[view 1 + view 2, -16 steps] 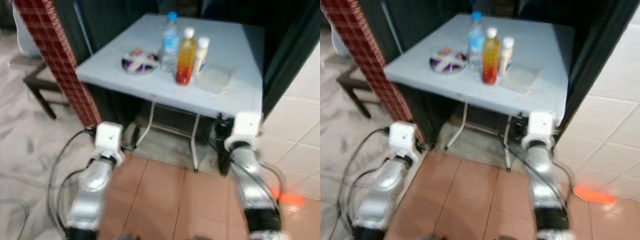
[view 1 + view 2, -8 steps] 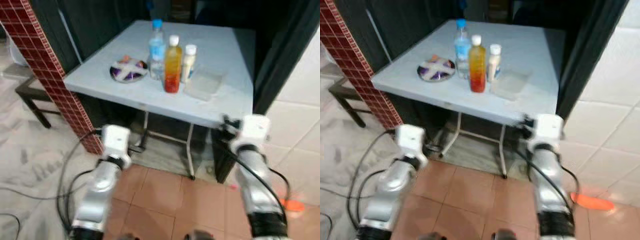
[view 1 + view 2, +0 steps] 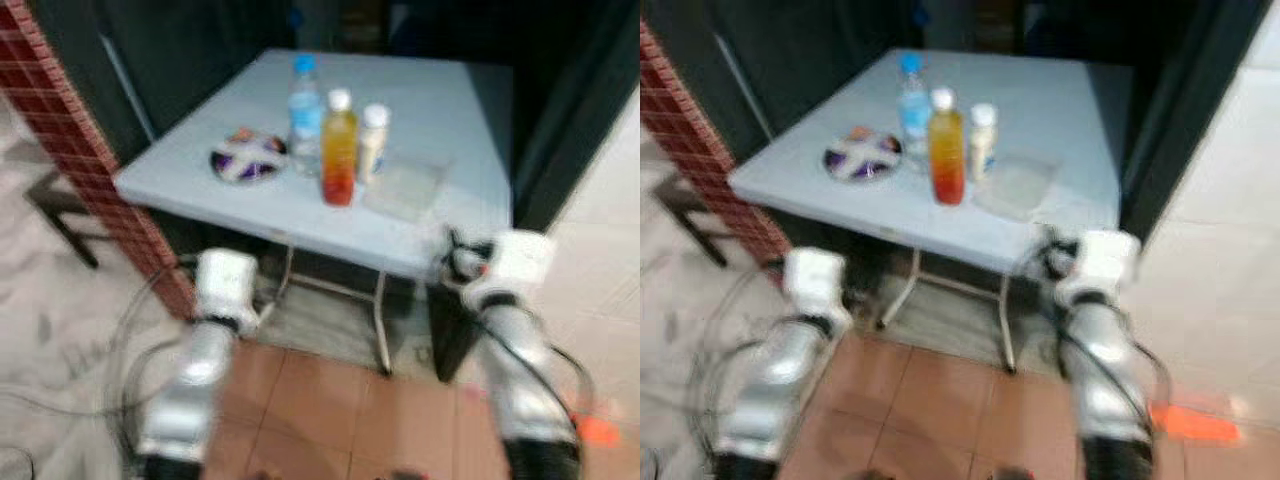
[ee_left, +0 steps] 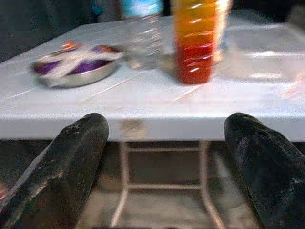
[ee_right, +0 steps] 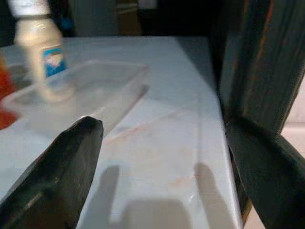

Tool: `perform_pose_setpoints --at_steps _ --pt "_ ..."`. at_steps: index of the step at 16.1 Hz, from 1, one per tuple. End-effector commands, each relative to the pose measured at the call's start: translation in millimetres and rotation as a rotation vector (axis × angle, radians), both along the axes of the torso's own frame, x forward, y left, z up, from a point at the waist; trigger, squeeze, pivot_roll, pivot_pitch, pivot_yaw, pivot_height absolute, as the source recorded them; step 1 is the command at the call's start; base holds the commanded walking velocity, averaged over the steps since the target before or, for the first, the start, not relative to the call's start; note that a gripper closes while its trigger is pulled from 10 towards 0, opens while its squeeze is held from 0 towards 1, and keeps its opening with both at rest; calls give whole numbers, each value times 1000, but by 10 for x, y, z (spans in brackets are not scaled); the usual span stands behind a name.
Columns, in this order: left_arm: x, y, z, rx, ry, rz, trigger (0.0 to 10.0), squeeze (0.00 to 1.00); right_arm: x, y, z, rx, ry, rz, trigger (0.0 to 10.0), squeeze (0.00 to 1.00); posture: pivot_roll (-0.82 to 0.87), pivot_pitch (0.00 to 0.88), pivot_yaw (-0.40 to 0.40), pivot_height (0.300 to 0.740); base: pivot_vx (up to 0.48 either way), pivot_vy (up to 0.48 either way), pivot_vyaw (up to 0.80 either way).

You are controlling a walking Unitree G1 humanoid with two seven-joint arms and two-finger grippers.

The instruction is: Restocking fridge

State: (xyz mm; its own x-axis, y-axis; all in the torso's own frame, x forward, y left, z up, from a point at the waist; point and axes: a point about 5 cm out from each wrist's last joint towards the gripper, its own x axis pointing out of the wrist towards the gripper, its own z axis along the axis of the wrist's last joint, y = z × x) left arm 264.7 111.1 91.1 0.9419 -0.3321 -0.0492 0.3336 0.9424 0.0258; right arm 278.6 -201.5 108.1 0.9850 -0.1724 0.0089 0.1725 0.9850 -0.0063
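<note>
Ahead, a pale table point(image 3: 470, 110) carries three bottles in a cluster — a water bottle point(image 3: 305, 115), an orange juice bottle point(image 3: 338, 160) and a small white bottle point(image 3: 373, 142) — with a foil dish point(image 3: 246, 162) on the robot's left and a clear plastic container point(image 3: 405, 188), blurred but seemingly empty, on the right. The left gripper point(image 4: 164, 157) sits spread apart just in front of the table's near edge; the right gripper point(image 5: 167, 157), also spread and holding nothing, hovers over the tabletop's right corner near the container.

A pale grey table point(image 3: 450, 110) carries an orange-red juice bottle point(image 3: 338, 150), a blue-capped water bottle point(image 3: 304, 120) and a purple-white bowl point(image 3: 247, 160); at the left stands a red-tiled pillar point(image 3: 90, 150).
</note>
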Motion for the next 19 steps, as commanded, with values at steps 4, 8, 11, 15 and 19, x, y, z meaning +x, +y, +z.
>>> perform_pose_setpoints --at_steps 4,8,11,15,19 --pt "37 122 36 25 -18 28 10000 0 51 168 147 10 -52 58 10000 0 -33 12 63 740 478 0 0" --pt "16 127 47 23 -26 36 10000 0 0 115 133 50 -42 -2 10000 0 -31 18 61 740 360 0 0" --pt "8 130 52 21 -26 32 10000 0 -112 140 150 60 -49 6 10000 0 -38 22 64 740 0 0 0" --pt "10 113 49 23 -24 21 10000 0 -158 199 123 113 -37 59 10000 0 -46 25 70 740 0 0 0" --pt "-34 216 59 46 -22 36 10000 0 -119 314 123 257 -26 137 10000 0 -27 30 77 740 0 0 0"
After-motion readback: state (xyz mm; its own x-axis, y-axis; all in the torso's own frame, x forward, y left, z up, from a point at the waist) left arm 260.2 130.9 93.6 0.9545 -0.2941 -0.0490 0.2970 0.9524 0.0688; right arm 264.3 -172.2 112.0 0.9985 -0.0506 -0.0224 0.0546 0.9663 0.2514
